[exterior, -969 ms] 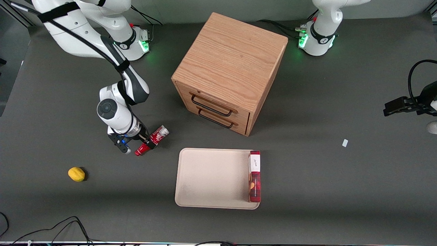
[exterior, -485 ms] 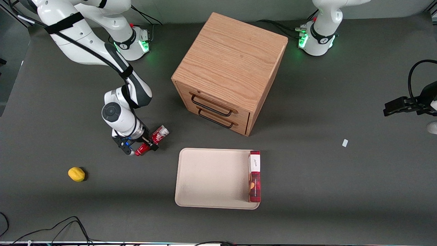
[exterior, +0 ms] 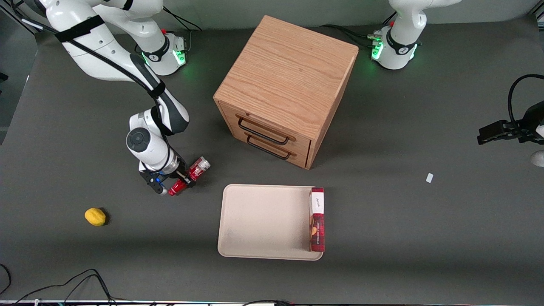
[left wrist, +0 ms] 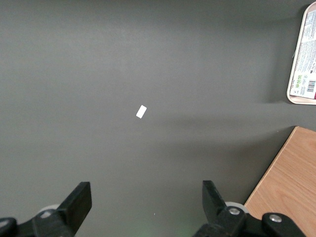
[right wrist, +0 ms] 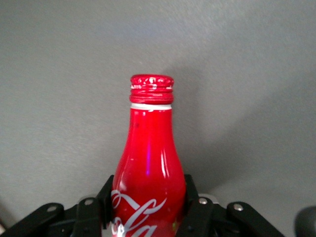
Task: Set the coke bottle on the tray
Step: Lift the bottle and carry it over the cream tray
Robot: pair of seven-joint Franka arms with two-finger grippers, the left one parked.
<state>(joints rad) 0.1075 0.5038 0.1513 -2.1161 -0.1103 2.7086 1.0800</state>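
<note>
The gripper (exterior: 177,180) has come down over the last second and settled onto the coke bottle (exterior: 188,176), and between the last half-second and now it has hardly shifted at all. I read that as the grasp being finished, with the lift about to start. In the right wrist view the black fingers (right wrist: 196,205) press against both flanks of the bottle's body, so the gripper is clamped on it rather than hovering.

The bottle lies on its side on the dark table, silvery base pointing toward one o'clock and red cap toward seven o'clock in the front view. It sits at about ten o'clock from the tray (exterior: 263,221), near its corner but not touching. Up close it is glossy red, with a ribbed cap (right wrist: 151,88), a white ring under the cap and white script across the body.

The tray already carries a red rectangular box (exterior: 317,219) along the edge toward the parked arm's end, leaving most of its bare surface free.
</note>
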